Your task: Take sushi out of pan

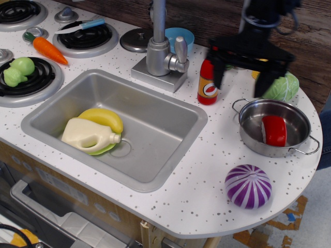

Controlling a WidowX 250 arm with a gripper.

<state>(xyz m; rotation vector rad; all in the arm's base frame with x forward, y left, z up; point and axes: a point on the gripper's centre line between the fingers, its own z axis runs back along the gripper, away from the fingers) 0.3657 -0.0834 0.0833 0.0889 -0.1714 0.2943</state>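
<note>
The red sushi with a thin white edge lies inside the shiny steel pan at the right of the counter. My gripper, black and motion-blurred, hangs above the counter just left of and behind the pan, between the red sauce bottle and the green cabbage. Its two fingers point down, spread wide apart, with nothing between them. It is apart from the sushi and the pan.
A red sauce bottle stands left of the gripper, a green cabbage behind the pan, a purple onion in front. The sink holds a banana and a cream jug. The faucet stands behind it.
</note>
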